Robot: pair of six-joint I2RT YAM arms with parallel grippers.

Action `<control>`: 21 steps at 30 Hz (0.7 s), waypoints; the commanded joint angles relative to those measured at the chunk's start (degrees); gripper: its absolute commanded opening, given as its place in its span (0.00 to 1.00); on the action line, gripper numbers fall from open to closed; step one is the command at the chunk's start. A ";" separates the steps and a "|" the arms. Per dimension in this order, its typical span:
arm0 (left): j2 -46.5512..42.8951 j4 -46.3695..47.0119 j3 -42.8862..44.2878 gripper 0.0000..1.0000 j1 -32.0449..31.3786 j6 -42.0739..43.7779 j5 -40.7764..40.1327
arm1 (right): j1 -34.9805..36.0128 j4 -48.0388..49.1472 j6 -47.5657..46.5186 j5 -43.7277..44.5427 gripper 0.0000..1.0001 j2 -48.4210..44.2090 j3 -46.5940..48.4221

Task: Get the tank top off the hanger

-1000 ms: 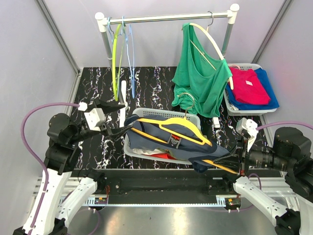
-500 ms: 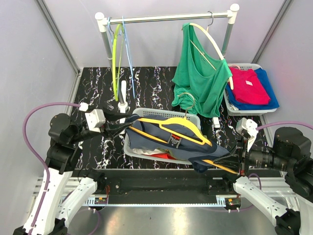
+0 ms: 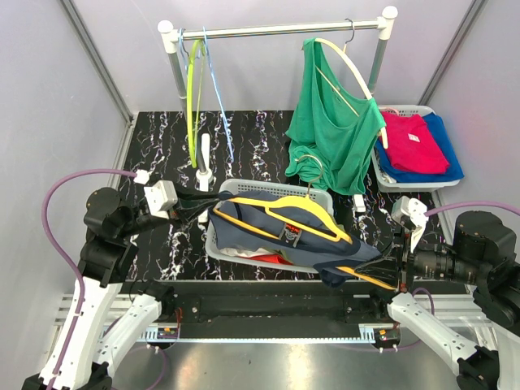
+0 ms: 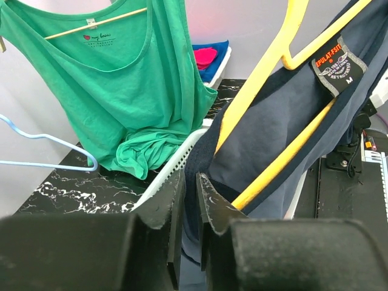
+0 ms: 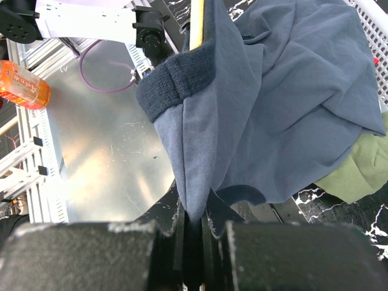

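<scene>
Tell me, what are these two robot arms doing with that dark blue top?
They are working to get the navy tank top off its yellow hanger. The left claw pinches one edge of the top, and the right claw is shut on the fabric at the opposite end, so the garment is stretched between them over the white basket. The hanger is not yet out of the top, so the job is unfinished.

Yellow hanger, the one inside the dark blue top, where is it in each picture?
Top external: the yellow hanger lies in the middle, over the white basket.
Left wrist: its bars slant across the right half.
Right wrist: just a thin sliver at the top edge.
Shared landmark: the navy tank top draped on it shows in all three.
</scene>
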 commanded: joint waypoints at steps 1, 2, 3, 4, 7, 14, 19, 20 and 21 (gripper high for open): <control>-0.22 2.24 0.23 0.13 0.29 0.71 -0.54 | 0.06 4.11 0.42 -2.66 0.00 -0.19 0.77; -0.31 2.24 0.58 0.11 0.21 0.97 -0.72 | 0.14 4.20 0.51 -2.66 0.00 -0.19 0.69; -0.22 2.15 0.67 0.10 0.38 1.24 -0.90 | 0.06 4.11 0.43 -2.66 0.00 -0.28 0.68; -0.22 1.98 0.76 0.08 0.47 1.41 -1.16 | 0.06 4.11 0.51 -2.66 0.00 -0.45 0.60; -0.31 1.89 0.93 0.08 0.56 2.03 -1.86 | 0.14 4.02 0.34 -2.66 0.00 -0.46 0.60; 0.13 1.89 1.90 0.09 0.91 4.66 -4.59 | 0.06 3.94 0.34 -2.74 0.00 -0.63 0.25; 0.57 1.89 2.42 0.10 1.08 5.37 -5.64 | 0.06 3.94 0.42 -2.83 0.00 -1.42 -0.19; 0.66 1.89 2.43 0.10 1.17 5.20 -5.82 | 0.06 3.94 0.42 -2.92 0.00 -1.60 -0.19; 0.83 1.89 2.60 0.10 1.17 5.19 -6.08 | 0.06 3.94 0.34 -3.09 0.00 -1.51 -0.37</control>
